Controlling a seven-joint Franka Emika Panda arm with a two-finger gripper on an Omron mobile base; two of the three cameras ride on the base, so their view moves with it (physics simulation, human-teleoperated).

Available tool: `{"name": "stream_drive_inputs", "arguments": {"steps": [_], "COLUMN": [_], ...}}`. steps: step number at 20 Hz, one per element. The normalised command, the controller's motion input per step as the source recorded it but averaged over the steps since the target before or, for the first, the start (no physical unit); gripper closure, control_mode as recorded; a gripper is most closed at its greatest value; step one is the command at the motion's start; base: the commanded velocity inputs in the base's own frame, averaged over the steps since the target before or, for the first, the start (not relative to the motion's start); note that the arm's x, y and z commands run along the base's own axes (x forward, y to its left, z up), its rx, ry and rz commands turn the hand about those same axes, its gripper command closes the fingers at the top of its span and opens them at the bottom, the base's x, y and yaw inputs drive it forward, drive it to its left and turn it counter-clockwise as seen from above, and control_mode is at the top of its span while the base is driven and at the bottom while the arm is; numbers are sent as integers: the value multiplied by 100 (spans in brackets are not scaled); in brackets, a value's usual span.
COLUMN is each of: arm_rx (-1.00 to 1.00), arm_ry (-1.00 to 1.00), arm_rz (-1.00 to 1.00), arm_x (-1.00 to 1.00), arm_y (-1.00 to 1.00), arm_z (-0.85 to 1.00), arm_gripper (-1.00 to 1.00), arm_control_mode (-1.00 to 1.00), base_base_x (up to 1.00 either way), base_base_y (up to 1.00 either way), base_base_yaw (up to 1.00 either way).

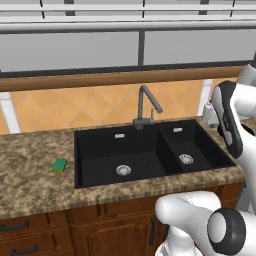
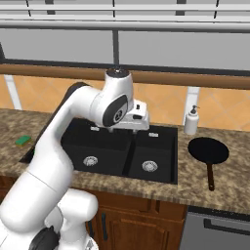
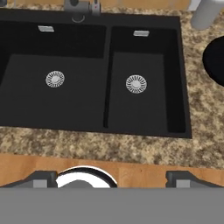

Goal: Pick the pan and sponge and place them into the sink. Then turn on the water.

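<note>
The black pan (image 2: 208, 149) lies on the counter right of the sink (image 2: 163, 152), its brown handle pointing toward the front edge; its rim (image 3: 216, 59) shows at the right edge of the hand view. On the counter left of the sink (image 1: 100, 159) rests the green and yellow sponge (image 1: 59, 165), also seen as the sponge (image 2: 22, 141). My gripper (image 2: 131, 128) hangs open in front of the counter's front edge, short of the sink (image 3: 78, 105), with nothing between its fingertips (image 3: 42, 179). The grey faucet (image 1: 145, 106) stands behind the basins, and no water is in view.
A white soap dispenser (image 2: 191, 120) stands behind the pan at the back of the counter. Both basins hold nothing but their silver drains (image 3: 55, 79). Tiled wall and a window ledge run behind the counter, wooden cabinets below.
</note>
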Motion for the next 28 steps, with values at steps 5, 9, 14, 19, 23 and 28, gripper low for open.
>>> {"name": "stream_drive_inputs", "arguments": {"steps": [5, 9, 14, 19, 23, 28], "arm_rx": [0, 0, 0, 0, -1, -1], "arm_ry": [0, 3, 0, 4, 7, 8], "arm_rz": [0, 0, 0, 0, 0, 0], "arm_x": [-11, -2, 0, 2, 15, 21], "arm_y": [-65, -66, -65, -53, -41, -42], "arm_z": [-17, -14, -29, -41, -47, -44], "arm_gripper": [-100, -100, -100, -100, -100, -100], "arm_control_mode": [-100, -100, -100, -100, -100, -100], "base_base_x": [0, 0, 0, 0, 0, 0], "base_base_y": [0, 0, 0, 0, 0, 0], "base_base_yaw": [0, 0, 0, 0, 0, 0]}}
